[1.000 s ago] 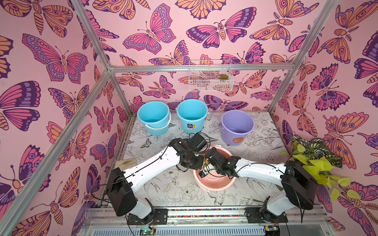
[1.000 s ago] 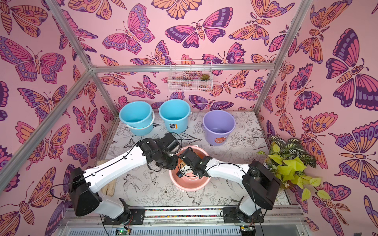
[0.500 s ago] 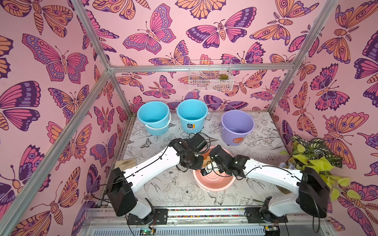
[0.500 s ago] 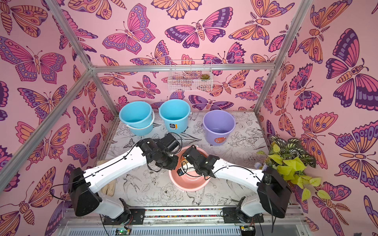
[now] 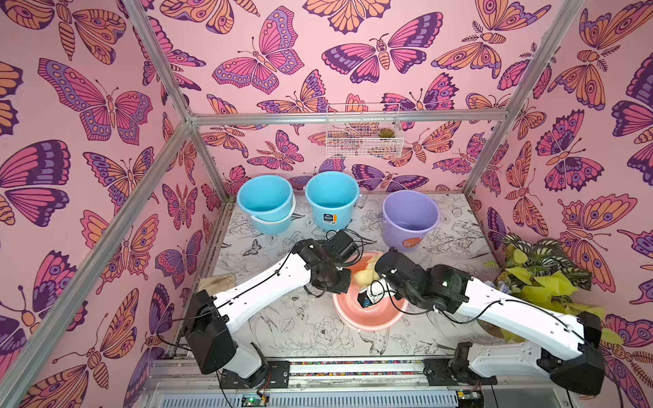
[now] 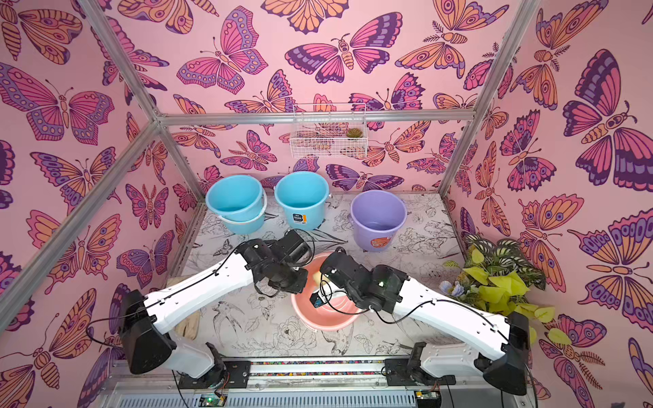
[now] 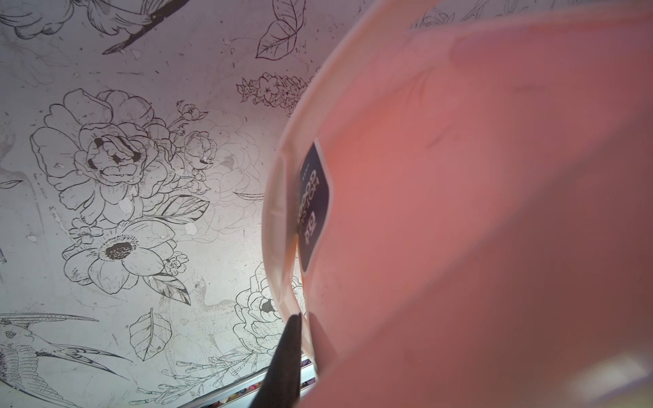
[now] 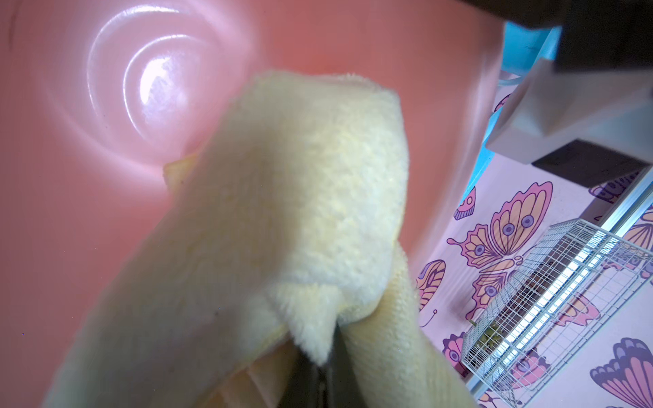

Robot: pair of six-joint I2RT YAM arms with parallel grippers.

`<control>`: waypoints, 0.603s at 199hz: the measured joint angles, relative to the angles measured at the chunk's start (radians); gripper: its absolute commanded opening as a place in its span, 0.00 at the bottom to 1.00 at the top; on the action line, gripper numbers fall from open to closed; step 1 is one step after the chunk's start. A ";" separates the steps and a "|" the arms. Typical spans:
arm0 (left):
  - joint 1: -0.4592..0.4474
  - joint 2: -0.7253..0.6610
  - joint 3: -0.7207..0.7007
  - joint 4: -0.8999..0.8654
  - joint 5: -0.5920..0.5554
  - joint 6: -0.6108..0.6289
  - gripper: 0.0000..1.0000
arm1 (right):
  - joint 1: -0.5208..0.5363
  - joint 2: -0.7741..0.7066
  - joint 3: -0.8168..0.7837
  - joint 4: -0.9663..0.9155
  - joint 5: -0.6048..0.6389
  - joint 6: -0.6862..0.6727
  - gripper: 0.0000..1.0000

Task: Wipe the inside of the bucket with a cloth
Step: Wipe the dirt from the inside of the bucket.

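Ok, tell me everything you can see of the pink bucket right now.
The pink bucket is glossy salmon plastic with a paler rim, a dark label near it and a ringed bottom. It sits on the floral table, mouth upward. The left gripper pinches its rim; the right gripper holds the yellow cloth inside it.

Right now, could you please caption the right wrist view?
The right gripper holds the yellow cloth inside the pink bucket.
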State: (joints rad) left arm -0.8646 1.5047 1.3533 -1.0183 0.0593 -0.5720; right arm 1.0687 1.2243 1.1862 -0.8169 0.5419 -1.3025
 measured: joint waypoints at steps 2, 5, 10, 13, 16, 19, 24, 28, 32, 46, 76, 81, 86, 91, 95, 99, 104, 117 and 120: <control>0.000 0.000 0.000 0.000 0.000 0.000 0.00 | 0.001 0.000 0.001 -0.003 0.003 0.000 0.00; 0.000 0.000 0.000 0.000 0.000 0.000 0.00 | 0.001 0.001 0.002 -0.005 0.007 -0.003 0.00; 0.000 0.000 0.000 0.000 0.000 0.000 0.00 | 0.002 0.002 0.003 -0.008 0.013 -0.004 0.00; 0.000 0.000 0.000 0.000 0.000 0.000 0.00 | 0.002 0.003 0.003 -0.011 0.016 -0.006 0.00; 0.000 0.000 0.000 0.000 0.000 0.000 0.00 | 0.002 0.004 0.002 -0.012 0.019 -0.007 0.00; 0.000 0.000 0.000 0.000 0.000 0.000 0.00 | 0.002 0.006 0.002 -0.013 0.022 -0.009 0.00; 0.000 0.000 0.000 0.000 0.000 -0.001 0.00 | 0.002 0.009 0.002 -0.012 0.025 -0.011 0.00; 0.000 0.000 0.000 0.000 0.000 -0.001 0.00 | 0.002 0.013 0.002 -0.011 0.027 -0.012 0.00; 0.000 0.000 0.000 0.000 0.000 -0.001 0.00 | 0.002 0.017 0.001 -0.010 0.029 -0.014 0.00; 0.000 0.000 0.000 0.000 0.000 -0.001 0.00 | 0.002 0.034 -0.003 -0.008 0.030 -0.014 0.00; 0.000 0.000 0.000 -0.001 -0.004 -0.001 0.00 | 0.001 0.080 -0.034 0.019 0.026 -0.010 0.00; 0.000 0.000 0.000 -0.002 -0.005 -0.001 0.00 | 0.000 0.087 -0.042 0.026 0.023 -0.008 0.00; 0.000 0.000 0.000 -0.003 -0.005 -0.001 0.00 | -0.002 0.094 -0.052 0.036 0.019 -0.006 0.00; 0.000 0.000 0.000 -0.004 -0.006 0.000 0.00 | -0.004 0.100 -0.063 0.047 0.014 -0.005 0.00; 0.000 0.000 0.000 -0.005 -0.007 0.000 0.00 | -0.006 0.104 -0.070 0.053 0.011 -0.004 0.00; 0.000 0.000 0.000 -0.005 -0.007 0.000 0.00 | -0.008 0.110 -0.079 0.061 0.007 -0.003 0.00; 0.000 0.000 0.000 -0.005 -0.007 0.000 0.00 | -0.012 0.117 -0.090 0.071 0.002 -0.002 0.00; 0.000 -0.001 0.000 -0.003 -0.006 -0.001 0.00 | -0.020 0.139 -0.111 0.105 -0.015 0.003 0.00; 0.000 -0.001 0.000 -0.004 -0.006 -0.001 0.00 | -0.022 0.146 -0.116 0.113 -0.020 0.005 0.00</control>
State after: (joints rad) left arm -0.8646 1.5040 1.3537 -1.0222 0.0528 -0.5728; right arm 1.0466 1.3701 1.0702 -0.7044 0.5220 -1.2972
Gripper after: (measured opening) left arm 0.152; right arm 0.054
